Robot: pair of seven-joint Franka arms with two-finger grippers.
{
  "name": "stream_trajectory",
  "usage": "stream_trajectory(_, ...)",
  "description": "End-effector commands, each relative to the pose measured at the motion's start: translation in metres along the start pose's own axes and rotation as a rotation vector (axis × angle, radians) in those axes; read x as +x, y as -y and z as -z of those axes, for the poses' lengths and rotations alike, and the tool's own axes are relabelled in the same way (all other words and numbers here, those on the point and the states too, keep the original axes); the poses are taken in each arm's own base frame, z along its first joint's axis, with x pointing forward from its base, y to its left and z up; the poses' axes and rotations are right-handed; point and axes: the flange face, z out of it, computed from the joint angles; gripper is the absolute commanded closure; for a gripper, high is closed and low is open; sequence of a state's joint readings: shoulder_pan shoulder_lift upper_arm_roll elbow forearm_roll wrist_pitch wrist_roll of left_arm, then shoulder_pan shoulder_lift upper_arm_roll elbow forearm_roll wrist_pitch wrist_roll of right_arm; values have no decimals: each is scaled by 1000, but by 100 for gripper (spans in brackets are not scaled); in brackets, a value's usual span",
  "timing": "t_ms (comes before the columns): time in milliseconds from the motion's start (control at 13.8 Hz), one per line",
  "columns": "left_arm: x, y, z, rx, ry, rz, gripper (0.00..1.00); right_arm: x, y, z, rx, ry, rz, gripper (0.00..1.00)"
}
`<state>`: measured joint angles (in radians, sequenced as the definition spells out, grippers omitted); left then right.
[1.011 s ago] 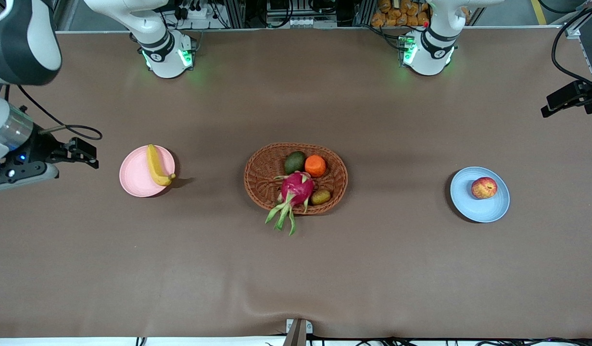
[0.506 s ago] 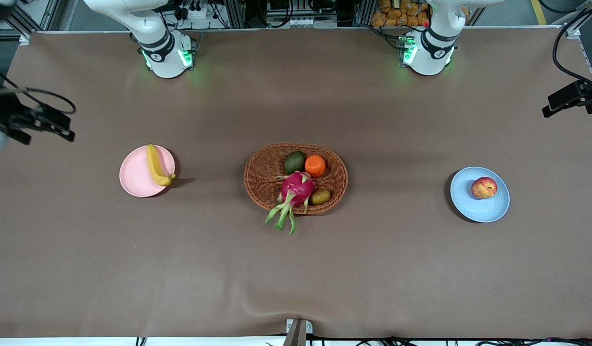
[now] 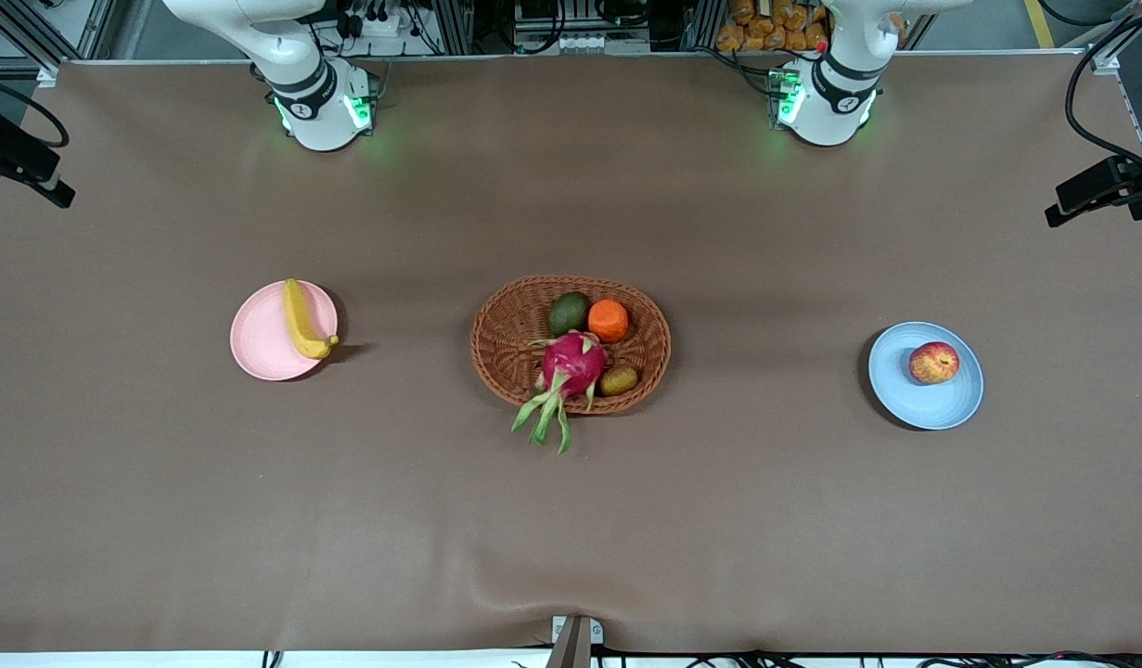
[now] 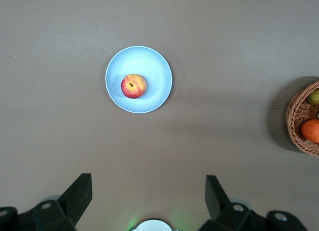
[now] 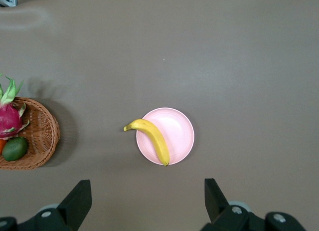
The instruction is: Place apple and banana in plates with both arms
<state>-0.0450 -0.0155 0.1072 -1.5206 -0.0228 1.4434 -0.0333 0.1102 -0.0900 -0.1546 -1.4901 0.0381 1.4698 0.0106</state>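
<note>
Apple [image 4: 133, 86] on blue plate [image 4: 157, 66], banana [image 5: 153, 139] on pink plate [image 5: 179, 128]; left gripper [image 4: 148, 201], right gripper [image 5: 147, 203] spread wide, empty.

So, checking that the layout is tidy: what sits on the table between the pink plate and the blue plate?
In the front view, the wicker basket lies between the pink plate and the blue plate. It holds the dragon fruit, orange and two greenish fruits.

You see: woven wicker basket [image 3: 510, 348], rough; table cover [image 3: 571, 520], matt, probably cloth; plates [image 3: 932, 399], smooth.
</note>
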Motion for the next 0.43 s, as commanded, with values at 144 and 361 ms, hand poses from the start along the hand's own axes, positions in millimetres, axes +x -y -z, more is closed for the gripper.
stream_trajectory(144,3,-3,2,13,-7,-14,0,-7,-3,1,16,2,-9,0)
stream_trajectory(361,3,0,2,12,-5,-18,0,-6,2,2,16,-8,0,0)
